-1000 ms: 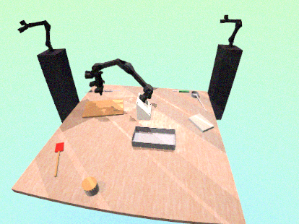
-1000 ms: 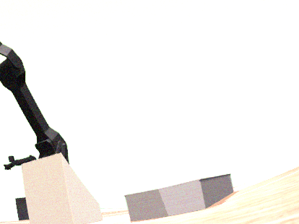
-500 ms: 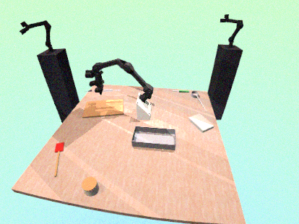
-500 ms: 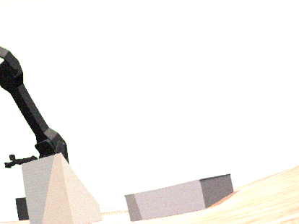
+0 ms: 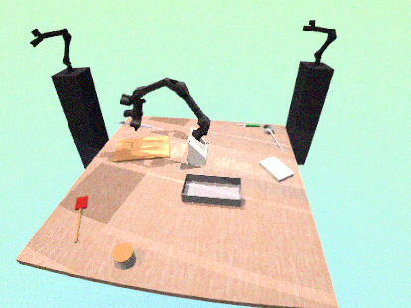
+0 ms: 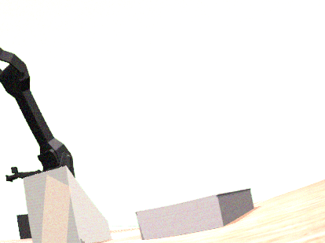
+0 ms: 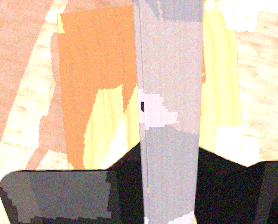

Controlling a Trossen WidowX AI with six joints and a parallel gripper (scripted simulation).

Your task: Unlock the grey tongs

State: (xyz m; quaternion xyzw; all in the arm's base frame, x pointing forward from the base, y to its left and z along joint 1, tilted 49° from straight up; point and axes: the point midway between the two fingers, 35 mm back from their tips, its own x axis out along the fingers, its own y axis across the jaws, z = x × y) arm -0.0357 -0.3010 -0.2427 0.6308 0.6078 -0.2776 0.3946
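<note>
The grey tongs [image 5: 149, 126] [image 7: 170, 75] are in my gripper [image 5: 135, 125] [image 7: 161, 147], which is shut on them. In the top view they stick out thin and nearly level to both sides of the fingers, behind the wooden board [image 5: 144, 149] [image 7: 100, 45]. In the wrist view they run top to bottom between the fingers, with the board below them; their arms look close together, and whether the lock is on cannot be told. The roasting tin [image 5: 212, 201] [image 6: 180, 221] stands on the table with nothing across it. The exterior view shows neither tongs nor gripper.
A white wedge-shaped block [image 5: 197, 153] [image 6: 92, 214] stands by the arm's base, between board and tin. A white slab [image 5: 276, 169], a ladle [image 5: 268, 128] and a green-handled tool [image 5: 252, 125] lie right. A red spatula [image 5: 81, 203] and an orange-lidded jar [image 5: 123, 253] are at the front left.
</note>
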